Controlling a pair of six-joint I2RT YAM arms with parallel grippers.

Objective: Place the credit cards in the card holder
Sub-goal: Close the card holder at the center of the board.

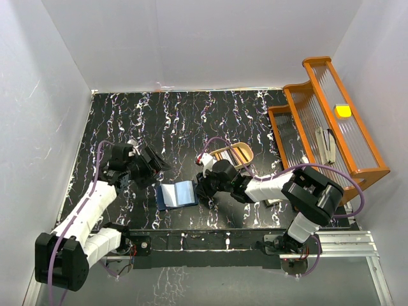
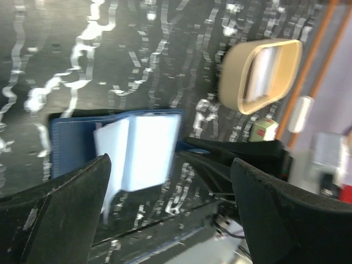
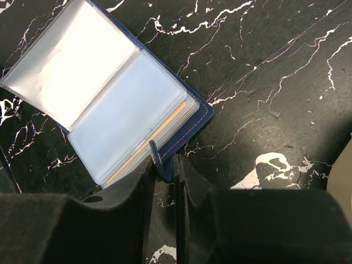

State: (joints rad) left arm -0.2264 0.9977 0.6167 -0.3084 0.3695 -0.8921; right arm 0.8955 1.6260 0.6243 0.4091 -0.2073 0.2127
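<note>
Right at the near edge, both arm bases sit on a metal rail [image 1: 347,241], and from there the bench [image 1: 127,115] runs back: glossy black with white marble-style veins all over, so pretty busy to look at.

Just past the rail, roughly centre, the card holder [image 1: 176,193] lies flat and open, clear sleeves up, navy cover underneath. The right wrist view shows the edge of an orange credit card [image 3: 151,137] tucked inside one sleeve. The right end effector [image 3: 164,168] is clenched on the holder's little blue snap tab [image 3: 157,157] at its right edge. The left end effector [image 2: 170,165] is released, jaws spread wide, hanging just left of the holder and not touching it.

Further back, behind the right arm's wrist, is a tan rounded tray [image 1: 250,155] with what look like thin cards stacked in it, hard to tell more. Far right is an orange rack [image 1: 357,137] with ribbed clear panels and a small yellow thing [image 1: 343,110] in its top tier.

Plain white walls [image 1: 191,44] box in the back and both sides.
</note>
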